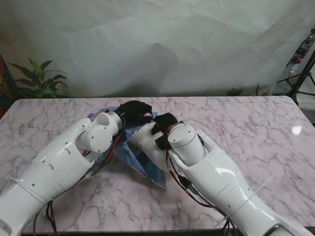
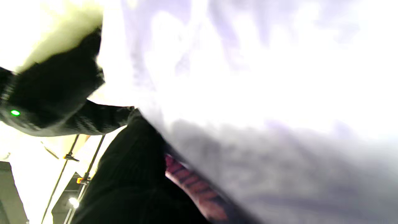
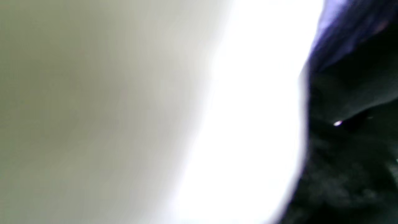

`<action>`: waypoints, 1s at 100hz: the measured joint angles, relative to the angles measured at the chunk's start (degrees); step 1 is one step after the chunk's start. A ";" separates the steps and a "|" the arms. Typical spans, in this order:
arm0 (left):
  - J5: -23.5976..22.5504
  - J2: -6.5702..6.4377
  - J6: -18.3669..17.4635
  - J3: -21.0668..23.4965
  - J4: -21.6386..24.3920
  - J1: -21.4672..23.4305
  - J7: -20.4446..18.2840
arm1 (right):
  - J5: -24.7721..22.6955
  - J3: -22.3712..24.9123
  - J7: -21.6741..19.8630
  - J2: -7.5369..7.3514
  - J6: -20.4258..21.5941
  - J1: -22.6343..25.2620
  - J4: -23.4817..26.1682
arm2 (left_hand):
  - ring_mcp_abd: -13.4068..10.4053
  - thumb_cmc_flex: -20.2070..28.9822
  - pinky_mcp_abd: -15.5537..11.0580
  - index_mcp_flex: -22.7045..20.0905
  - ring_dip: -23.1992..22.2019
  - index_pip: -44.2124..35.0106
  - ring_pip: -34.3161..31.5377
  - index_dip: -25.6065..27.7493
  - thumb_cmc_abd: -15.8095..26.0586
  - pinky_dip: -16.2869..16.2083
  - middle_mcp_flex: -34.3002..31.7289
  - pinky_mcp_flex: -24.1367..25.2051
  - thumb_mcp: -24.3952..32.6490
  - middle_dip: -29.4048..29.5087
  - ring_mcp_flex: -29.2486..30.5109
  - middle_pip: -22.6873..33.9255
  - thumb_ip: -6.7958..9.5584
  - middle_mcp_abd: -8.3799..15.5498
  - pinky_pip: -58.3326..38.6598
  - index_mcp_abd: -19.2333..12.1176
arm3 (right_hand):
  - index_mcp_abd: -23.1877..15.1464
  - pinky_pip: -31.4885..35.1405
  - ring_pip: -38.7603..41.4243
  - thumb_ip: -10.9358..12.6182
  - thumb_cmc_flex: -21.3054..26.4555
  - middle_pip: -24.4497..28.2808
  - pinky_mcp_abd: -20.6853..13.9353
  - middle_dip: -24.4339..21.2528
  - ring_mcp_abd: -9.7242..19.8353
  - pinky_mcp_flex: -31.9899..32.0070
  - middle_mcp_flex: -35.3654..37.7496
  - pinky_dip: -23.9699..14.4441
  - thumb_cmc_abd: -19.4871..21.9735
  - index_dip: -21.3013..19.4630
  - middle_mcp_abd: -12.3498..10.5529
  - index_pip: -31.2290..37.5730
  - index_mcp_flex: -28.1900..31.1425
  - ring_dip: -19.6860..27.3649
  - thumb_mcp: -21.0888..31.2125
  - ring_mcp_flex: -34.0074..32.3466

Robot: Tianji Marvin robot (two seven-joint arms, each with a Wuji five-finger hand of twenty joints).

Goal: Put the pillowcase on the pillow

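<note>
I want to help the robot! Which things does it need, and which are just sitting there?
Needed: pillow, pillowcase, left hand, right hand.

Just there: plant, backdrop, tripod.

Pillow [image 1: 147, 140] in pillowcase [image 1: 142, 164] on table [image 1: 256, 132]

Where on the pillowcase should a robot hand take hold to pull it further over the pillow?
Probably at the pillowcase's open edge where it meets the bare white pillow, one hand per side, approaching from the right-hand, uncovered end. The blue fabric bunches mostly to the left while the pillow shows on its right, so that rim leads. The left robot hand and right robot hand are already there; their grips are unclear.
</note>
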State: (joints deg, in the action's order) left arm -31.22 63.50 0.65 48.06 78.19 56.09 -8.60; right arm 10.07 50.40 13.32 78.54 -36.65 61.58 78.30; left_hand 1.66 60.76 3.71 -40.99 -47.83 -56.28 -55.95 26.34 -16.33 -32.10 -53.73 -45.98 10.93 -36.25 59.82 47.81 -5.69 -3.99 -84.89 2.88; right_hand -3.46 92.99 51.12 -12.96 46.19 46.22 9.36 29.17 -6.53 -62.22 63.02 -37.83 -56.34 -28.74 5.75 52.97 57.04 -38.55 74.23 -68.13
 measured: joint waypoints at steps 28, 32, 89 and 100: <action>2.31 1.29 6.36 -0.60 1.66 -0.31 1.18 | -5.65 0.56 1.21 0.16 -0.64 0.92 1.74 | 0.22 0.57 -0.06 -0.07 1.31 0.00 0.00 -0.01 0.01 1.70 -0.03 -1.84 -0.60 1.53 1.38 0.52 1.14 -1.34 -0.04 1.53 | 0.01 0.00 0.02 0.00 0.01 0.00 0.00 0.00 0.00 0.00 0.00 0.00 0.00 0.01 0.01 -0.01 0.00 -0.09 0.00 0.00; 2.86 1.40 6.32 -0.48 1.92 -0.16 1.22 | -6.82 -0.10 -0.08 -0.20 -0.25 0.60 1.54 | 0.29 0.58 -0.05 -0.07 1.35 0.00 0.00 -0.01 0.01 1.70 -0.03 -1.89 -0.60 1.62 1.39 0.52 1.15 -1.38 -0.04 1.56 | 0.01 0.00 0.02 0.00 0.01 0.00 0.00 0.00 0.00 0.00 0.00 0.00 0.00 0.01 0.01 0.02 0.00 -0.09 0.02 0.00; 9.05 1.76 7.13 1.16 3.65 2.38 -1.45 | 3.63 -3.56 2.77 3.03 10.12 -2.51 -9.35 | 0.55 1.17 -0.06 -0.19 2.92 -0.25 0.45 -0.57 1.21 2.27 0.07 -2.08 0.26 2.01 1.41 0.59 1.70 -1.93 -0.04 3.10 | -0.12 0.00 0.02 0.00 0.06 0.01 0.00 0.01 -0.01 0.00 0.00 0.00 0.00 -0.07 0.01 0.25 0.27 -0.10 0.03 0.00; 8.82 1.06 6.77 1.00 3.68 1.75 -6.47 | 2.29 -3.56 2.04 3.01 9.49 -2.22 -9.31 | 0.01 1.35 -1.00 1.66 2.81 0.75 1.85 -0.65 5.62 2.27 2.35 -0.51 -0.26 -0.77 -0.37 -0.26 2.91 -1.60 1.50 3.10 | -0.12 0.00 0.02 0.00 0.70 0.01 0.00 0.01 -0.01 -0.01 0.00 0.00 -0.03 -0.07 0.01 0.25 0.27 -0.10 0.03 0.00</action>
State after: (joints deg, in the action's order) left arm -22.40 64.56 7.42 49.06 81.87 57.84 -15.07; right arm 12.37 46.84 15.36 81.55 -27.16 59.35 68.99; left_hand 1.67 62.11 2.72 -39.32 -45.02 -55.53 -54.10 25.69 -10.71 -29.83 -51.39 -46.49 10.67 -37.02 59.46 47.54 -2.78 -5.59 -83.39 5.99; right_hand -3.58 92.99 51.14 -12.96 46.89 46.24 9.36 29.18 -6.53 -62.22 63.02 -37.83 -56.37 -28.81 5.76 53.22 57.31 -38.64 74.26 -68.13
